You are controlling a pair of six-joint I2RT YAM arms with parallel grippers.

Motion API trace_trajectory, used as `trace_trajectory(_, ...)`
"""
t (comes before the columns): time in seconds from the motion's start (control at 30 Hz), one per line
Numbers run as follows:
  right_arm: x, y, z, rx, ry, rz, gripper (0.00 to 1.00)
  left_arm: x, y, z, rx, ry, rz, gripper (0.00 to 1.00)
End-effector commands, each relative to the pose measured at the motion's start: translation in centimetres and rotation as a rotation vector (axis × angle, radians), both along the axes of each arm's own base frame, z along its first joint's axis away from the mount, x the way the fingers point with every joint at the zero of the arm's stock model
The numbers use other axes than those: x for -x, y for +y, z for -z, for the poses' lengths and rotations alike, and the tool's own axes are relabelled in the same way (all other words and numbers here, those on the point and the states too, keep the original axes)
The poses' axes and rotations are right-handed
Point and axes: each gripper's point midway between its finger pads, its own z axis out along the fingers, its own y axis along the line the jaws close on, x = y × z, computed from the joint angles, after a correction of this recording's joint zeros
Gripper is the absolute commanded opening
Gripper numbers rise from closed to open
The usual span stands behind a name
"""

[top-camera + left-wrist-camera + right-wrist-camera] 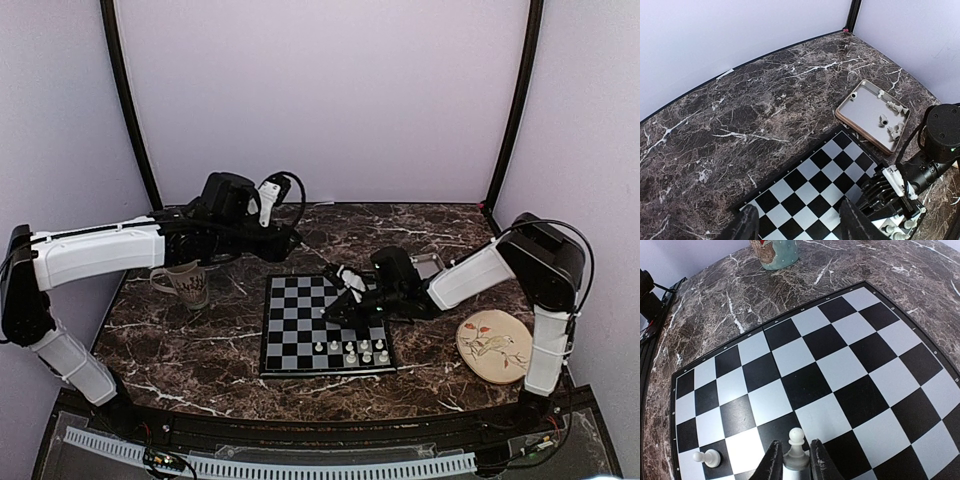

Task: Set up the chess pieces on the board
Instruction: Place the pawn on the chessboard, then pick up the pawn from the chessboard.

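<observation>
**Chess pieces (366, 350): set-up partly done, one pawn in hand**

- **Item:** small white set, split between the board (290, 320) and the tray (867, 107).
- **Placed:** a handful stand packed in the two nearest rows, at the board's near right corner. A second pawn (707, 457) sits on a dark square beside the working spot.
- **In hand:** the right gripper (795, 445) is low over the board. Its fingers are opening around the base of an upright pawn (796, 452). Whether the pawn's foot touches the square is hidden.
- **Outstanding:** at least five pieces lie loose in the tray, just beyond the board's far right corner. Judged around half done.
- **Left gripper (797, 215):** fingers apart with nothing between, hovering high above the board's far edge.
- **Clearances:**
  - The far rows and the left half are bare squares, open to approach from above.
  - Room is tight only beside the placed cluster, where a wide release could knock a neighbouring piece.
  - The mug (185, 283) stands off the left rim, apart from it.
  - The plate (475, 355) lies well apart to the right.
</observation>
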Motion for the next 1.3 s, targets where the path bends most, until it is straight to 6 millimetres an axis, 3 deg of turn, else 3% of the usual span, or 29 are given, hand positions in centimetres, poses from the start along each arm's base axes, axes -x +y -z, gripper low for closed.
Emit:
trace_trajectory(0.0,-1.6,1.1,-1.7,-0.044,-0.062,0.032,0.23,0.9,0.6,-0.5,0.024,0.009,-0.002,0.58)
trace_trajectory(0.27,-2.5,0.2,-5.1,-0.056,-0.046,0.05,0.32,1.9,-0.2,1.9,0.002,0.114,0.046,0.58)
trace_trajectory(0.37,-3.1,-1.4,-7.6,-0.086,-0.031,0.066,0.32,2.4,-0.5,3.0,-0.01,0.172,0.064,0.58)
trace_trajectory(0.47,-3.9,-3.6,-9.7,-0.074,-0.029,0.106,0.33,3.1,-1.0,5.4,-0.046,0.272,0.086,0.55)
trace_trajectory(0.6,-4.3,-6.4,-10.8,0.011,-0.049,0.156,0.33,3.4,-1.5,8.4,-0.058,0.394,0.062,0.54)
trace_trajectory(0.7,-4.2,-7.7,-9.4,0.091,-0.026,0.192,0.37,3.5,-1.9,10.1,-0.045,0.47,0.032,0.54)
trace_trajectory(0.8,-3.7,-7.4,-7.4,0.169,0.061,0.167,0.39,2.9,-1.3,11.1,-0.057,0.469,-0.027,0.53)
trace_trajectory(0.87,-3.3,-6.7,-6.0,0.233,0.118,0.131,0.38,2.5,-1.1,11.3,-0.053,0.459,-0.047,0.53)
trace_trajectory(1.0,-2.8,-4.1,-5.0,0.265,0.145,0.077,0.37,3.0,-0.8,11.6,-0.046,0.487,-0.064,0.51)
trace_trajectory(1.27,-1.5,0.6,-2.6,0.336,0.204,0.005,0.38,4.6,2.3,12.2,-0.053,0.497,-0.126,0.5)
